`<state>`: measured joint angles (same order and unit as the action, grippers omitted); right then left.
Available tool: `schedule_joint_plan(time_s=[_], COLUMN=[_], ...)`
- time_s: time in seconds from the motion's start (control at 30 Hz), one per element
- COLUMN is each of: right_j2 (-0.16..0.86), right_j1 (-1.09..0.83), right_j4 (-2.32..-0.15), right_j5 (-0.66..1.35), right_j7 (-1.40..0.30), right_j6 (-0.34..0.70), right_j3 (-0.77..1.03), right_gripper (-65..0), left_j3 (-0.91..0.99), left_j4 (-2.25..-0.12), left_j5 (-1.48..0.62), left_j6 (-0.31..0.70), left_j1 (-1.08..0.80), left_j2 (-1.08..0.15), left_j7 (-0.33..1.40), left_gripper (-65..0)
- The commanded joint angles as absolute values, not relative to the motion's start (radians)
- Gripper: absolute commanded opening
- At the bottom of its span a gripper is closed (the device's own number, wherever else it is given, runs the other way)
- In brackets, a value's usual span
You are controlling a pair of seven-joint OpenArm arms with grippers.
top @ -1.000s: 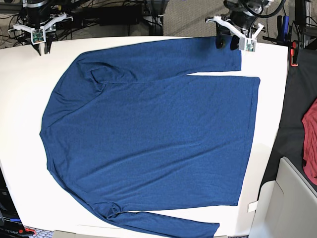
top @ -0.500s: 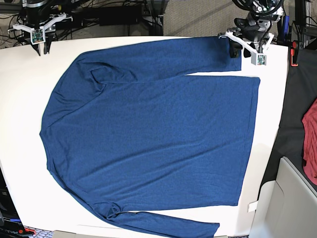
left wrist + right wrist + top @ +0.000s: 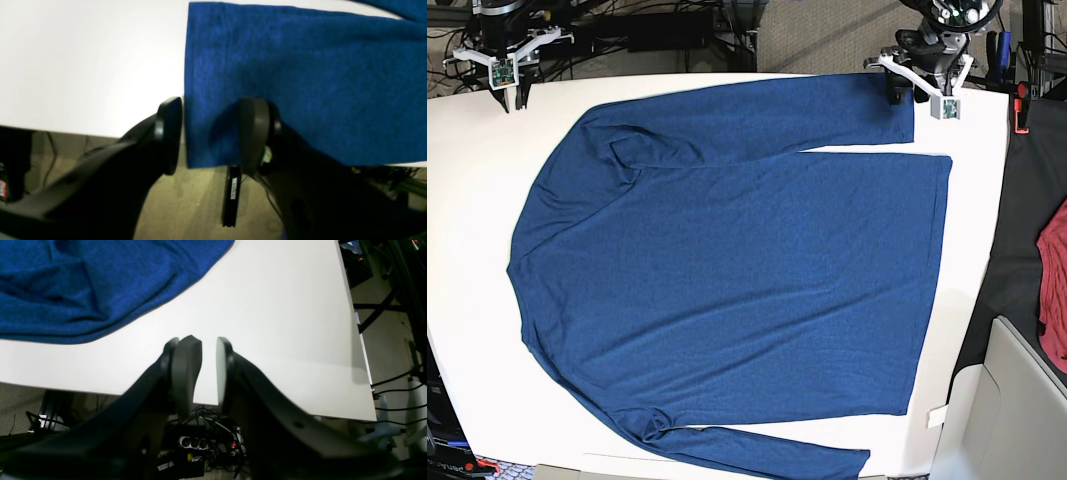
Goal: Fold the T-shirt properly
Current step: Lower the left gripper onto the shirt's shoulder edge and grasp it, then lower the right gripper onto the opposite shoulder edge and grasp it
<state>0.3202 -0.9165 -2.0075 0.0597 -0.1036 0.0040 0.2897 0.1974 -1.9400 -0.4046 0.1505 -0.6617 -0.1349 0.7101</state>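
Note:
The blue T-shirt (image 3: 727, 270) lies spread flat on the white table (image 3: 467, 250), long sleeves along the far and near edges. My left gripper (image 3: 905, 92) is at the far sleeve's cuff. In the left wrist view it (image 3: 210, 133) stands open, with the cuff corner of the T-shirt (image 3: 300, 83) between its fingers, overhanging the table's edge. My right gripper (image 3: 515, 95) hovers at the far left table corner, apart from the shirt. In the right wrist view it (image 3: 208, 370) shows a narrow gap with nothing in it, and the T-shirt's (image 3: 83, 283) shoulder lies upper left.
A red cloth (image 3: 1055, 290) hangs at the right edge, beyond the table. A beige bin (image 3: 1007, 410) stands at the bottom right. Cables and a power strip (image 3: 196, 441) lie under the table's far edge.
My left gripper has shifted right along the far sleeve to its cuff end, then back a little toward the table's far edge. The right arm and the shirt have not moved.

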Motion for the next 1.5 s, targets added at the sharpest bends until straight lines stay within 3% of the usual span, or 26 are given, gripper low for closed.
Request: schedule_joint_plan(time_s=[0.0, 0.13, 0.5, 0.6, 0.83, 1.0, 1.17, 1.47], right_j2=[0.328, 0.332, 0.334, 0.328, 0.289, 0.294, 0.289, 0.226], right_j1=[-0.926, -0.926, -0.926, -0.915, -0.825, -0.746, -0.674, -0.645], right_j4=[-2.032, -2.034, -2.037, -2.037, -2.037, -2.035, -2.031, -1.972], right_j5=[0.064, 0.064, 0.064, 0.064, 0.223, 0.47, 0.673, 0.768], right_j7=[-0.079, -0.079, -0.081, -0.081, -0.234, -0.351, -0.483, -0.526], right_j6=[-0.002, -0.002, -0.001, 0.047, 0.131, 0.208, 0.216, 0.209], right_j3=[0.298, 0.298, 0.294, 0.292, 0.295, 0.298, 0.3, 0.331], right_gripper=[-52.4, -52.4, -52.0, -51.2, -37.9, -37.7, -37.4, -37.6], left_j3=[0.18, 0.107, 0.087, 0.087, 0.088, 0.088, 0.088, 0.088], left_j4=[-1.949, -1.945, -1.948, -1.956, -1.989, -1.989, -1.989, -1.989], left_j5=[-0.412, -0.412, -0.41, -0.41, -0.41, -0.41, -0.41, -0.41], left_j6=[0.157, 0.159, 0.159, 0.159, 0.159, 0.159, 0.159, 0.159], left_j1=[-0.673, -0.674, -0.668, -0.668, -0.673, -0.673, -0.674, -0.688], left_j2=[-0.139, -0.143, -0.145, -0.145, -0.145, -0.145, -0.145, -0.145], left_j7=[0.736, 0.736, 0.737, 0.731, 0.736, 0.736, 0.736, 0.73], left_gripper=[-38.5, -41.3, -65.0, -65.0, -65.0, -65.0, -65.0, -65.0])
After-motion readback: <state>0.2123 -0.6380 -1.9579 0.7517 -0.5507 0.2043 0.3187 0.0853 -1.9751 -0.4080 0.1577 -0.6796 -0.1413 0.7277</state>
